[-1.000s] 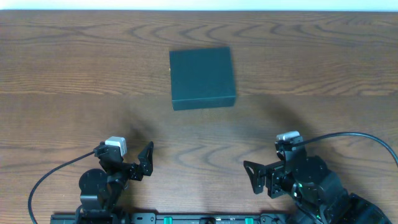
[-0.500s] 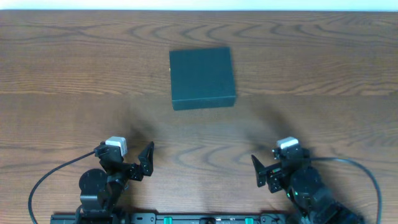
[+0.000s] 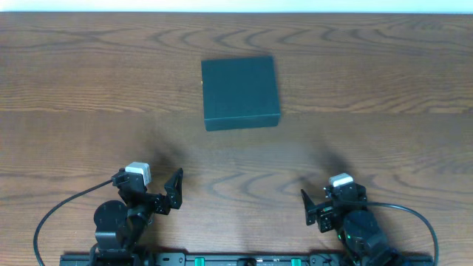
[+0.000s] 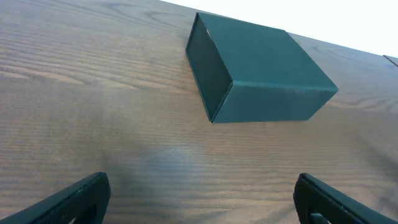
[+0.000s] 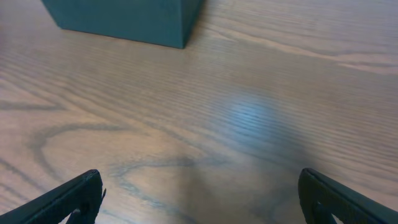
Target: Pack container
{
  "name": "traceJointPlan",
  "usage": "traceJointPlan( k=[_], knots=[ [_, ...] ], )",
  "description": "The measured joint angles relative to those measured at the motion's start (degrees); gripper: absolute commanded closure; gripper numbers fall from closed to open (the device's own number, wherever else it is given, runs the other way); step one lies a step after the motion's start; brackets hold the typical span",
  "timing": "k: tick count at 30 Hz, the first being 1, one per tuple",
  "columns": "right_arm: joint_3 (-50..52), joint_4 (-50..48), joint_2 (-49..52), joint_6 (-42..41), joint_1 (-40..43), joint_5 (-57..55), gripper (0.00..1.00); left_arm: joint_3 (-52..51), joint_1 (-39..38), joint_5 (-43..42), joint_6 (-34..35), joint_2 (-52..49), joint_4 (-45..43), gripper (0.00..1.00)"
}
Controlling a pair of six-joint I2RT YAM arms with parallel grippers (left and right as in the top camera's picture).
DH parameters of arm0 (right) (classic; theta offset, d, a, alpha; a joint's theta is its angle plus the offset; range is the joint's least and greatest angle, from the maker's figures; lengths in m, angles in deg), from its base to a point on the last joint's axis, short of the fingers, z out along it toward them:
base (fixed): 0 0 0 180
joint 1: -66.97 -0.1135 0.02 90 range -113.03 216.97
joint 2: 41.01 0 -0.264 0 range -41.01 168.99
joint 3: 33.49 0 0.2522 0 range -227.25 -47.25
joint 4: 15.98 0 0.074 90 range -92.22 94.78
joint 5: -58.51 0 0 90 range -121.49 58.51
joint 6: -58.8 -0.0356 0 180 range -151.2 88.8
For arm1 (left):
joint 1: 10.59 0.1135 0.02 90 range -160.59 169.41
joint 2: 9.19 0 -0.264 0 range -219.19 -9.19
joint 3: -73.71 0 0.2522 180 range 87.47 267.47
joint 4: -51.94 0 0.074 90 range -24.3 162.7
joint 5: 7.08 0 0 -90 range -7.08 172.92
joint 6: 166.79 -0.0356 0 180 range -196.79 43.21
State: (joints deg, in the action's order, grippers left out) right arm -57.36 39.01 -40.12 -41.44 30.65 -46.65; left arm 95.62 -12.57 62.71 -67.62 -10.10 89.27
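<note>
— While both arms sit low at the near edge of the brown wood-grain table (image 3: pixel 384 74), where is the dark teal-black matte rectangular container (image 3: pixel 241 92)?
— Toward the far side, roughly midway between the two arms. It lies flat on the wood with its lid shut, well apart from both grippers.
— How does the left gripper (image 4: pixel 200 196) stand?
— Spread wide. In its wrist view the two dark fingertips sit at the bottom corners with only bare wood between them, so it holds nothing. The container lies ahead of it and a little to the right, one corner turned toward the camera.
— And the right gripper (image 5: pixel 199 193)?
— Much the same: jaws far apart, nothing between them. Its wrist view shows only the near lower part of the container at the top left, the rest cut off by the frame.
— Anything else on the table?
— A black cable (image 3: pixel 52 212) curves out from the left arm toward the near edge, and a second black cable (image 3: pixel 410 209) loops behind the right arm
</note>
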Motion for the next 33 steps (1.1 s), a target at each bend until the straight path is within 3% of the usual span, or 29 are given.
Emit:
traceJointPlan(
  k=[33],
  knots=[
    [0.0, 0.0, 0.0, 0.0, 0.0, 1.7, 0.01, 0.0, 0.0, 0.0, 0.0, 0.0, 0.0, 0.05]
  ],
)
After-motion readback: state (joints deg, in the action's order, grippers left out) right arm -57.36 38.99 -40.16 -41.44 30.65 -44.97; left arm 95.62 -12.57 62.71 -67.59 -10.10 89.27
